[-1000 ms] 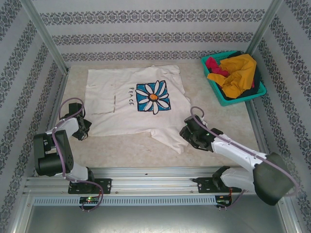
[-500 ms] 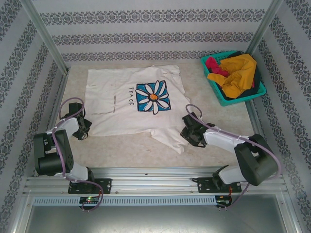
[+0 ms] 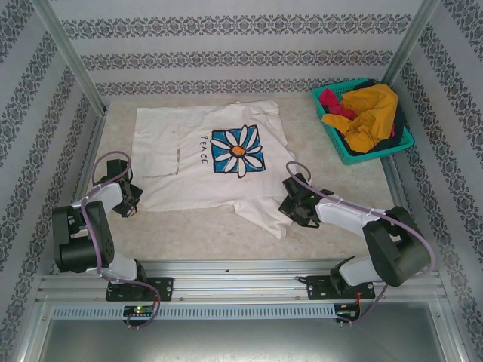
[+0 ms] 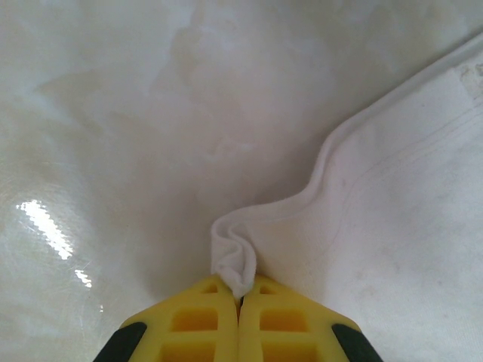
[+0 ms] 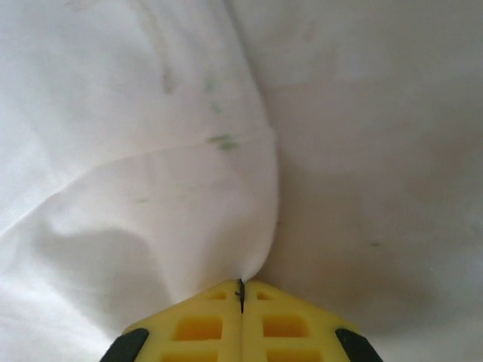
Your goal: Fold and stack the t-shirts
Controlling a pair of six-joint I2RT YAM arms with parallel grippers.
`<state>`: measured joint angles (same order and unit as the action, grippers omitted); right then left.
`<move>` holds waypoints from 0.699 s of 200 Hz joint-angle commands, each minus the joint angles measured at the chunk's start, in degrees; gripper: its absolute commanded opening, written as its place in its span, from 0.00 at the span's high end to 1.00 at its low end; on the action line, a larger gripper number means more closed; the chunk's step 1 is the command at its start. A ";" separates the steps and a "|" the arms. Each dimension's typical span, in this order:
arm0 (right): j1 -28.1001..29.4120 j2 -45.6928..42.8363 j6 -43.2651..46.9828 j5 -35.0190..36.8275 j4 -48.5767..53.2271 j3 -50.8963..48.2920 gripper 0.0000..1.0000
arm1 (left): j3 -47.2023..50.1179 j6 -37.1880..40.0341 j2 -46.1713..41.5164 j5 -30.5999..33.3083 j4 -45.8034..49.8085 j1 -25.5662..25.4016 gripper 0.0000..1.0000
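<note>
the white daisy shirt (image 3: 189, 162) lay spread flat over the far-left part of the worktop (image 3: 204, 237), print up, probably laid out like that so it could be folded cleanly. the left gripper (image 4: 240, 294) was down at the shirt's near-left corner, jaws squeezed together on a little pinched-up fold of the hem, with nothing but cloth between the yellow tips. the right gripper (image 5: 241, 290) sat at the shirt's near-right side by the sleeve. its jaws were closed tight too, and a ridge of white fabric ran right into the seam between them, so it looked like it had hold of the cloth as well. both arms grabbing the near edge made sense if the plan was to lift that edge and carry it toward the far side for the first fold. the other shirts, a mustard one (image 3: 370, 117) and a magenta one (image 3: 332, 102) among them, were bunched in the teal basket (image 3: 330, 130) at the far-right corner. no stack had been started, by the look of it.
</note>
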<state>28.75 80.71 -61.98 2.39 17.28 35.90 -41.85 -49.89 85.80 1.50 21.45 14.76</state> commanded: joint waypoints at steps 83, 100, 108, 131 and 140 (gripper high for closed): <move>0.43 -10.16 -3.80 1.25 -6.12 -7.05 0.57 | 0.87 1.02 1.06 -1.15 -0.98 0.70 1.00; 0.32 -9.71 -4.67 -1.06 -8.90 -8.07 0.54 | 1.02 1.00 1.08 -1.14 -1.13 0.71 1.00; 0.34 -9.04 -5.20 -2.23 -9.21 -8.13 0.53 | 0.98 0.94 1.12 -1.23 -1.15 0.76 1.00; 0.91 -7.01 -6.64 -4.70 -11.25 -8.36 0.57 | 0.98 0.96 0.83 -1.50 -1.15 0.73 1.00; 1.03 -6.67 -6.93 -5.03 -11.82 -8.32 0.63 | 1.05 1.00 0.76 -1.50 -1.15 0.72 1.00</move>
<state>28.77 72.75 -66.59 -0.16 8.91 28.32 -41.85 -49.87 85.84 0.64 20.93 14.76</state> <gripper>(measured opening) 0.427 0.044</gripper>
